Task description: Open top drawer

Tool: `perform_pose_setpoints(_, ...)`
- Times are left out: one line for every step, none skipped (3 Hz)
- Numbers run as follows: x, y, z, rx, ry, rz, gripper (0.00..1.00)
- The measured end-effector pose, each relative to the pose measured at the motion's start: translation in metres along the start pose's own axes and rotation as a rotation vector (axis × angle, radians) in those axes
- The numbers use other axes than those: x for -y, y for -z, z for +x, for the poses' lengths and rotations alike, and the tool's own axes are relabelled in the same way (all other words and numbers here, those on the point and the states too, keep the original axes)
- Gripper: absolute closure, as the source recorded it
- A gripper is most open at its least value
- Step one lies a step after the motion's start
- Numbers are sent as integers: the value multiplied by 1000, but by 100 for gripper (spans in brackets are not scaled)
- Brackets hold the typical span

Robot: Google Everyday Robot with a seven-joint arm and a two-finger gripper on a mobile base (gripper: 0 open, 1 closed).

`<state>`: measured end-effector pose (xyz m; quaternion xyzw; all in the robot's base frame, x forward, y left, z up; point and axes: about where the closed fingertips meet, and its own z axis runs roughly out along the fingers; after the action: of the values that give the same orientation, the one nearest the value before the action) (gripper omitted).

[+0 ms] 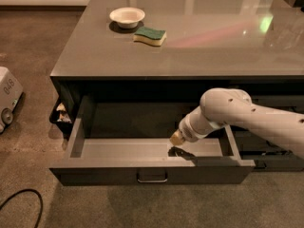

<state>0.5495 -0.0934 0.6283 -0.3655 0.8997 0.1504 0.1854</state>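
The top drawer (152, 174) is pulled well out of the grey cabinet. Its plain grey interior (128, 148) is in view and holds nothing I can see. A small metal pull handle (152, 177) sits at the centre of the front panel. My white arm reaches in from the right. The tan gripper (180, 153) hangs at the wrist end, inside the drawer near its right side, just behind the front panel and close to the floor of the drawer.
A white bowl (127, 17) and a green-and-yellow sponge (149, 35) lie on the cabinet top (213, 46). A white wheeled machine (7, 96) stands on the floor at the left. A black cable (19, 208) lies at the bottom left.
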Motion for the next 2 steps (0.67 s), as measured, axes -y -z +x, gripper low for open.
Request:
perform_pose_setpoints(-7, -6, 39, -83, 24, 2, 100)
perform_pose_setpoints(-7, -1, 58, -119, 21, 13, 100)
